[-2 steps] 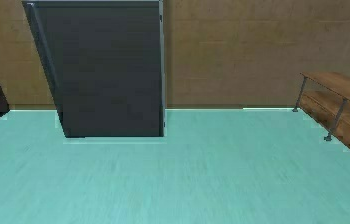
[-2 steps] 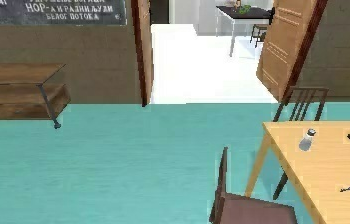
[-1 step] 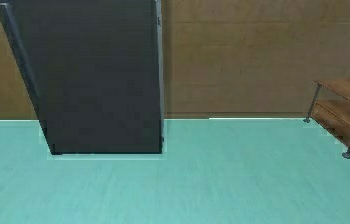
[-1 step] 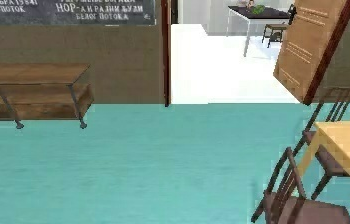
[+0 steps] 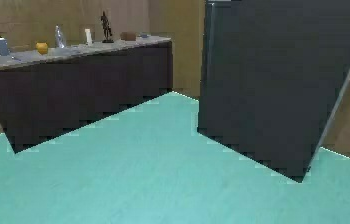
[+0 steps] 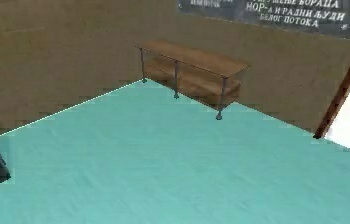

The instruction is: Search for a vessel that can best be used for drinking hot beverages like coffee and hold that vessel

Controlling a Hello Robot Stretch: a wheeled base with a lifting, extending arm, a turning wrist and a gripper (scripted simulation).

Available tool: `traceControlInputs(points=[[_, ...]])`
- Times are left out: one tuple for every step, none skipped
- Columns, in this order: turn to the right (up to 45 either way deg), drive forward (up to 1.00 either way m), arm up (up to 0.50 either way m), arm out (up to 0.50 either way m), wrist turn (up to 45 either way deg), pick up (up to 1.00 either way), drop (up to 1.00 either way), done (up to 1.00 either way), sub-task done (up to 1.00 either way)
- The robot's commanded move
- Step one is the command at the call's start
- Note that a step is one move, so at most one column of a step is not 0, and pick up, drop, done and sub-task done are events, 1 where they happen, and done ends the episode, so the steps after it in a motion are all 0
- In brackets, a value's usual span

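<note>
The table (image 5: 83,62) at ten o'clock carried a white upright thing (image 5: 88,36) that might have been the mug, too small to tell. I judged it best to drive closer, skirting the dark cabinet (image 5: 273,80) at one o'clock. My hand's state I couldn't tell.

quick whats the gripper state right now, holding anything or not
Gripper: cannot be told from these pictures.
</note>
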Motion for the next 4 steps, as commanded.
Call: traceControlInputs(points=[[-42.0,0.00,0.00,0.00,0.0,0.00,0.00,0.00,0.00],[0.0,0.90,0.00,0.00,0.0,0.00,0.00,0.00,0.00],[-45.0,0.00,0.00,0.00,0.0,0.00,0.00,0.00,0.00],[-3.0,0.00,0.00,0.00,0.0,0.00,0.00,0.00,0.00]])
